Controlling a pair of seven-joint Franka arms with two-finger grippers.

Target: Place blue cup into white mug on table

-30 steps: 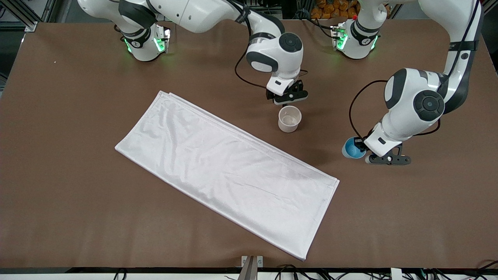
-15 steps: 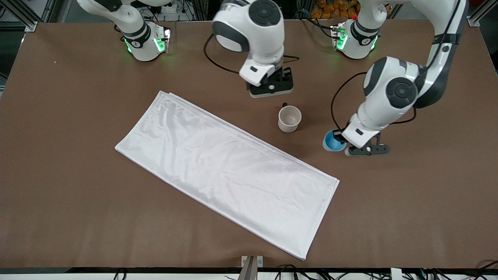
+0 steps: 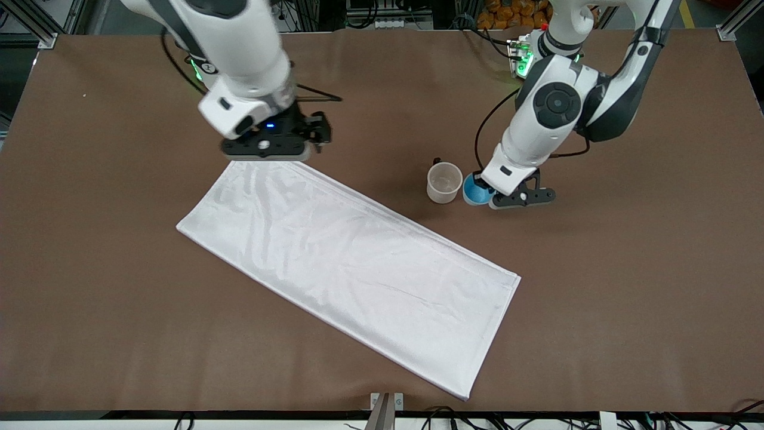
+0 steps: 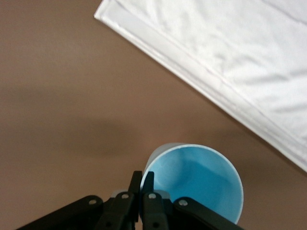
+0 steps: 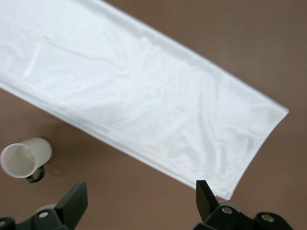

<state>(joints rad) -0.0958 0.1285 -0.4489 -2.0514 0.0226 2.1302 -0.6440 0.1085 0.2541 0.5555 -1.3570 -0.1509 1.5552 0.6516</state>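
Note:
The blue cup hangs from my left gripper, which is shut on its rim, over the table right beside the white mug. In the left wrist view my left gripper pinches the rim of the blue cup, one finger inside and one outside; the mug is out of that view. The mug stands upright and empty, its dark handle toward the robots. My right gripper is open and empty, up over the cloth's corner nearest the right arm's base. The right wrist view shows its spread gripper and the mug.
A white rectangular cloth lies flat and slantwise across the middle of the table, nearer to the front camera than the mug. It also shows in the left wrist view and the right wrist view.
My left gripper has carried the blue cup across the table to beside the white mug. My right gripper has drawn away from the mug toward the right arm's end, over the cloth's corner.

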